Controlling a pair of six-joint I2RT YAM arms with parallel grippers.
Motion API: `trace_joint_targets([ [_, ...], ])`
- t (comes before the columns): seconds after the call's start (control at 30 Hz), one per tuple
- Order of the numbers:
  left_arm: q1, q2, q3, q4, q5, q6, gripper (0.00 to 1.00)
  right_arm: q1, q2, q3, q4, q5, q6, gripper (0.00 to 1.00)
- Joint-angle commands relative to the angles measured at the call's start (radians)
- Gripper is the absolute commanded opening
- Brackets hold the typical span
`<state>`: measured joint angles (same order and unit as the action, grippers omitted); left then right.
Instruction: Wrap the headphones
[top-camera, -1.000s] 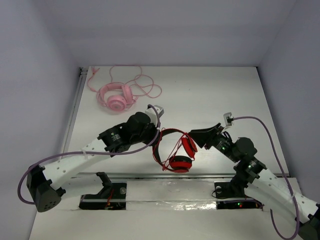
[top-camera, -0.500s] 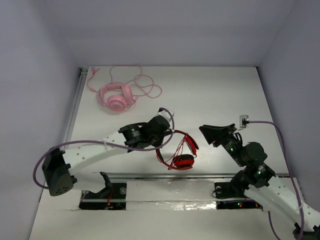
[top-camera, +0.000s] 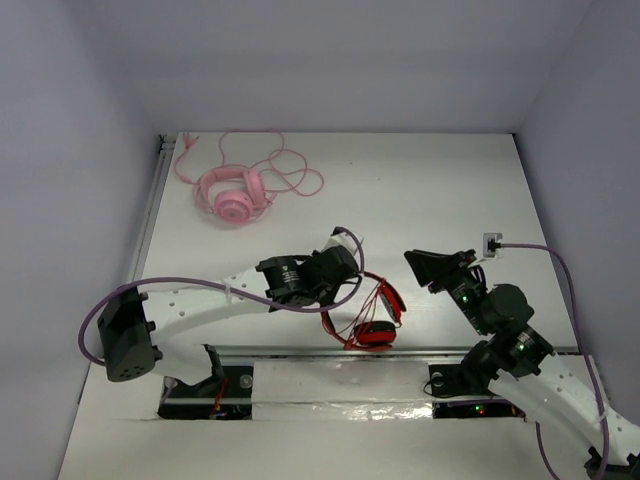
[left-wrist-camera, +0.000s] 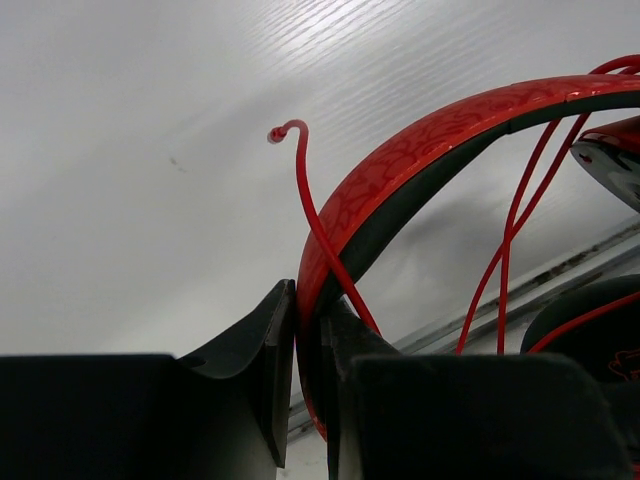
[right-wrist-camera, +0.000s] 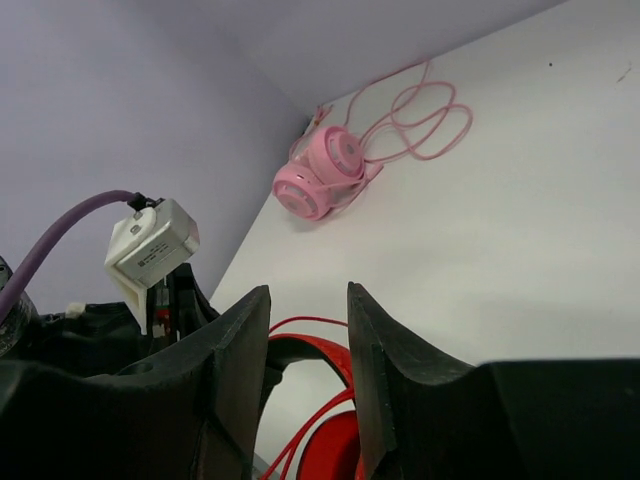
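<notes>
White tabletop (top-camera: 430, 180), front edge: the red over-ear headphones with the black-and-red headband (top-camera: 372, 335) are held up above it, half the band hidden under the left arm (top view). Band left, 2 cups pointing right. Left gripper (left-wrist-camera: 308, 305) pinches the band; right gripper (right-wrist-camera: 305, 295) just beside, jaws apart, empty. Thin red cable (left-wrist-camera: 308, 200) crosses the band.

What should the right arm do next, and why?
Probably move the right gripper in to pinch the loose cable. The left gripper is shut on the headband of the headphones, the right one stands open and empty beside them, and the cable end is free.
</notes>
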<state>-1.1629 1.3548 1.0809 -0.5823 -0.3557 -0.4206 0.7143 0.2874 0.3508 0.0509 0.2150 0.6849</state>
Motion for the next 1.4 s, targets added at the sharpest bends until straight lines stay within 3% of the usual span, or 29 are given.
trace_joint_targets([
  [0.0,-0.009,-0.01,-0.018,0.151,0.067,-0.044,0.0,0.001,-0.008,0.017,0.004,0.03,-0.018,0.43],
  [0.23,0.023,0.093,-0.058,0.292,0.037,-0.006,0.0,0.001,0.021,0.002,0.021,0.043,-0.019,0.43],
  [0.57,0.203,0.257,-0.092,0.556,-0.028,0.029,0.0,0.001,0.079,-0.021,0.055,0.05,-0.016,0.4],
  [0.77,0.243,0.368,-0.084,0.61,-0.077,0.037,0.0,0.001,0.104,-0.032,0.072,0.046,-0.013,0.4],
  [0.9,0.264,0.414,-0.065,0.584,-0.153,0.034,0.3,0.001,0.113,-0.035,0.078,0.05,-0.016,0.41],
  [1.03,0.264,0.422,-0.064,0.507,-0.204,0.008,0.46,0.001,0.118,-0.033,0.075,0.052,-0.019,0.41],
  [1.3,0.264,0.198,-0.153,0.299,-0.315,-0.136,0.8,0.001,0.114,-0.026,0.079,0.049,-0.018,0.4],
  [1.37,0.264,0.105,-0.168,0.28,-0.313,-0.159,0.96,0.001,0.116,-0.018,0.072,0.046,-0.018,0.4],
])
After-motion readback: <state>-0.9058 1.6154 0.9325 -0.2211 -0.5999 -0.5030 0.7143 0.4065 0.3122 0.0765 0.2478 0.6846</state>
